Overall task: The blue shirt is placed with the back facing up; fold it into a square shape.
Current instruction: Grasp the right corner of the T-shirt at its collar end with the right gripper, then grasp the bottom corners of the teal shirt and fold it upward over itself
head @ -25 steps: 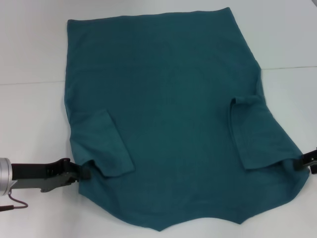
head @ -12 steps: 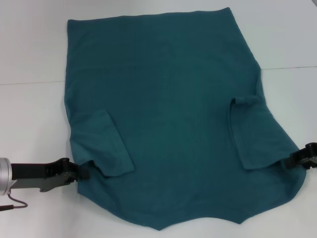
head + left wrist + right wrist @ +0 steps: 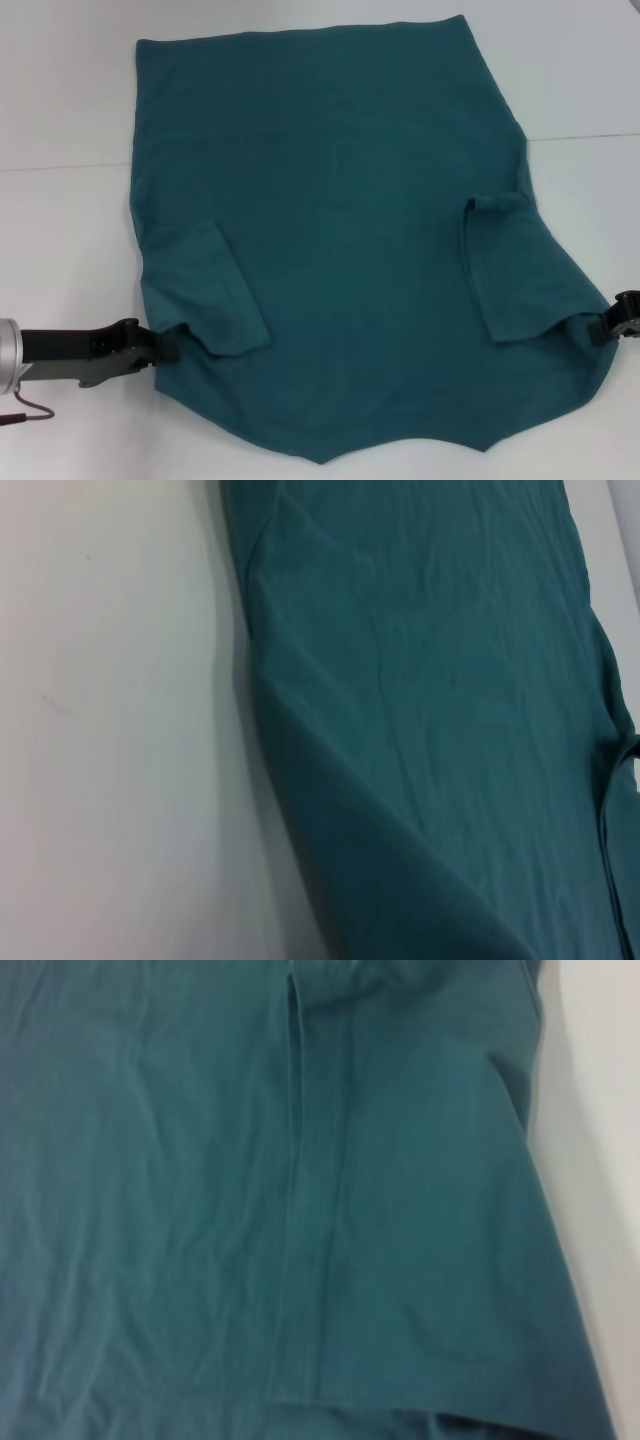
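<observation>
- Shirt (image 3: 340, 250) lies flat on the white table (image 3: 60, 250), both sleeves folded inward, collar end nearest the robot
- Left gripper (image 3: 165, 345) is pinching the shirt's left shoulder edge; right gripper (image 3: 608, 328) sits at the right shoulder edge, its jaws I cannot tell
- Matched holds at both shoulders look set for lifting that end evenly toward the hem
- No print, label or writing visible

A plain white table (image 3: 70, 230) shows around the shirt, evenly lit, with a faint seam.
</observation>
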